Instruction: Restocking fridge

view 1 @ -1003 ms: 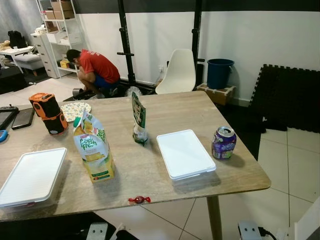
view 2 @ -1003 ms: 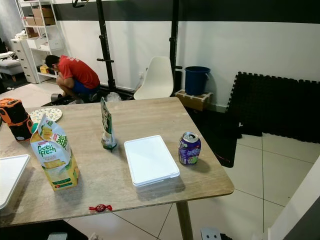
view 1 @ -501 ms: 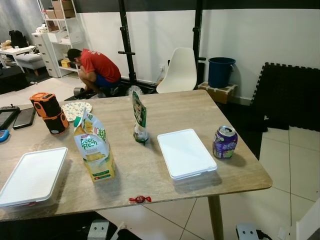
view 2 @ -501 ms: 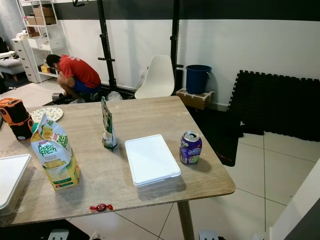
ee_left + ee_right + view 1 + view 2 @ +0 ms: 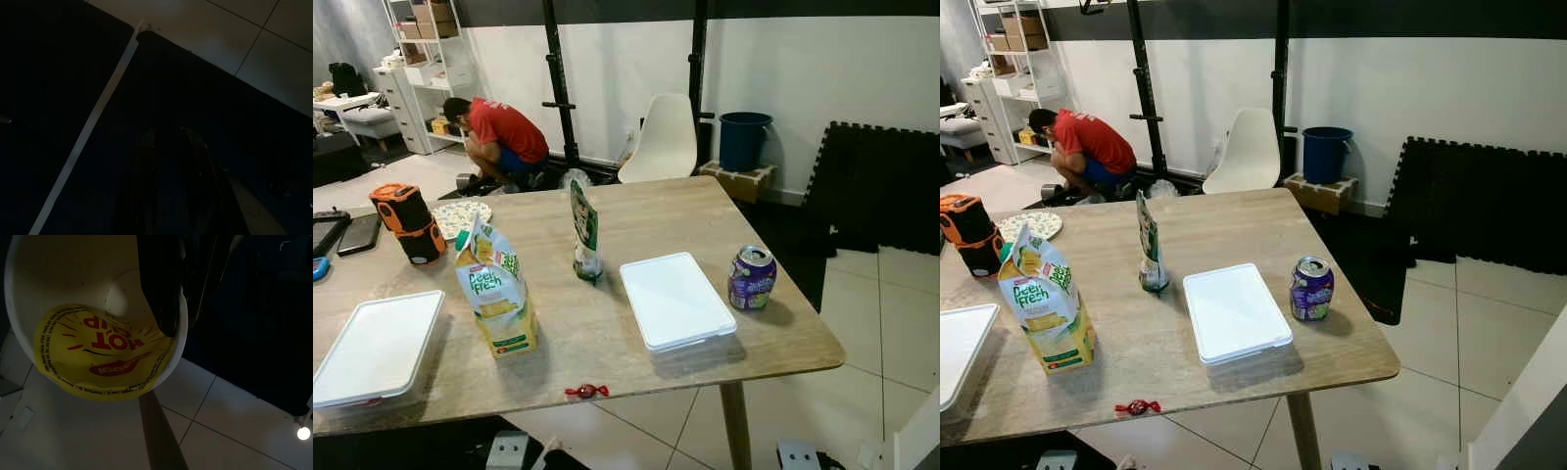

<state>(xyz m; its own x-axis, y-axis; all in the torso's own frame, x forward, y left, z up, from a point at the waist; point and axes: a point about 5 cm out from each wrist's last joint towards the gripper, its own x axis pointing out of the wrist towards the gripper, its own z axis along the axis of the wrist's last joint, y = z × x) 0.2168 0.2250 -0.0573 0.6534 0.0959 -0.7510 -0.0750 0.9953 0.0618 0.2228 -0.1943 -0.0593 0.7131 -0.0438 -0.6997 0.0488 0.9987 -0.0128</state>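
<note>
Right claw (image 5: 171, 308) clamps white cup (image 5: 98, 323) | left claw (image 5: 171, 161) dim, grip unclear

The yellow-and-green juice carton (image 5: 495, 291) standing on the wooden table (image 5: 607, 211) reads "Peel Fresh". The white cup's yellow lid (image 5: 102, 350) reads "HOT CUP".

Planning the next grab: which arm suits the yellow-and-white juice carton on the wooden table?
Left. The yellow-and-white juice carton stands toward the robot's left, and the right gripper seems occupied by a white cup with a yellow lid; the left gripper hangs idle.
</note>
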